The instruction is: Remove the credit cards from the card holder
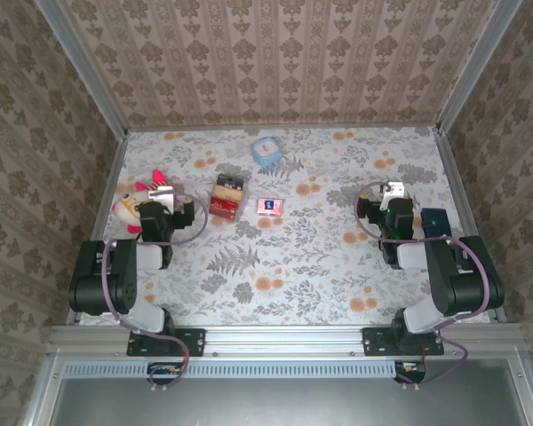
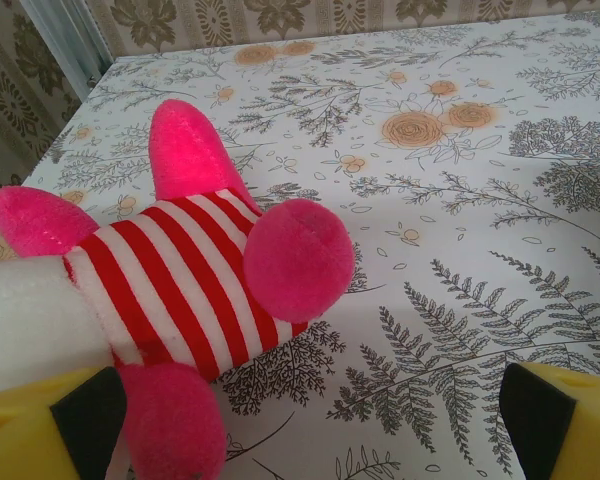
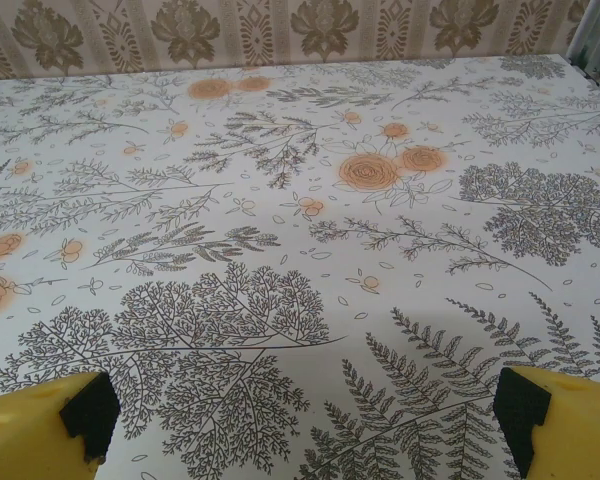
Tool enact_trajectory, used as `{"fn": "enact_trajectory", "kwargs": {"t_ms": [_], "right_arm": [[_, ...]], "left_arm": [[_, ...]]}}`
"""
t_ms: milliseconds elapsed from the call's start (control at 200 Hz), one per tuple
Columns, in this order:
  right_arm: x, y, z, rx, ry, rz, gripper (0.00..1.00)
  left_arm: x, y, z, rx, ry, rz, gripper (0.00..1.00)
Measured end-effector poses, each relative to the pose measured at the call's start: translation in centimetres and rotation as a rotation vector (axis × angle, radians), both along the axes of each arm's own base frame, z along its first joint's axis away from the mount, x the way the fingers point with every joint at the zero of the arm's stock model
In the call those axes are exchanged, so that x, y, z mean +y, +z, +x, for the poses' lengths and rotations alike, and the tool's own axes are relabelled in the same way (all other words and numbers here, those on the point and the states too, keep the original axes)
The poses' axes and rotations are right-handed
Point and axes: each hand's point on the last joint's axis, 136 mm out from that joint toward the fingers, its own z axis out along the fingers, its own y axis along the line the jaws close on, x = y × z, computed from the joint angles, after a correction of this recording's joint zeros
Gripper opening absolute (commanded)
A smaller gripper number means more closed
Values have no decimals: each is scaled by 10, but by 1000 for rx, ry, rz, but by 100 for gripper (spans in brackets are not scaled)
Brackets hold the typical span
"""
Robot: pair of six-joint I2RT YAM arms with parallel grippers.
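- Far left, we see a striped plush toy (image 2: 190, 290) lying right in front of the left gripper (image 2: 315, 420), whose fingers stand apart.
- Mid-table are a red-and-tan box (image 1: 228, 195) and a small pink square (image 1: 269, 206) (a pale blue object (image 1: 266, 149) sits behind them).
- The right gripper (image 3: 300, 410) is spread wide over the floral tablecloth (image 3: 280, 200).
- The navy card holder (image 1: 435, 222) lies just beside that arm's outer side.

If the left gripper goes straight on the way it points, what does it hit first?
Likely the plush toy: it lies just ahead of the open left gripper, one pink foot near the midline, though mostly off to one side.
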Motion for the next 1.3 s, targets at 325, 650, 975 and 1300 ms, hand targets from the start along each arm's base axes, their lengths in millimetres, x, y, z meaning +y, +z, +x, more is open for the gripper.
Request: {"fn": "enact_trajectory", "kwargs": {"t_ms": [325,650,975,1300], "right_arm": [[0,0,0,0,0,0,100],[0,3,2,-8,0,0,100],[-4,7,-4,33,-24,-1,100],[-24,105,8,65,-224,178,100]], "left_arm": [[-3,0,0,0,-20,-4,100],[-3,0,0,2,-26,-9,100],[3,9,-4,-3,7,4,100],[9,113,-17,-79,83,-98,100]]}}
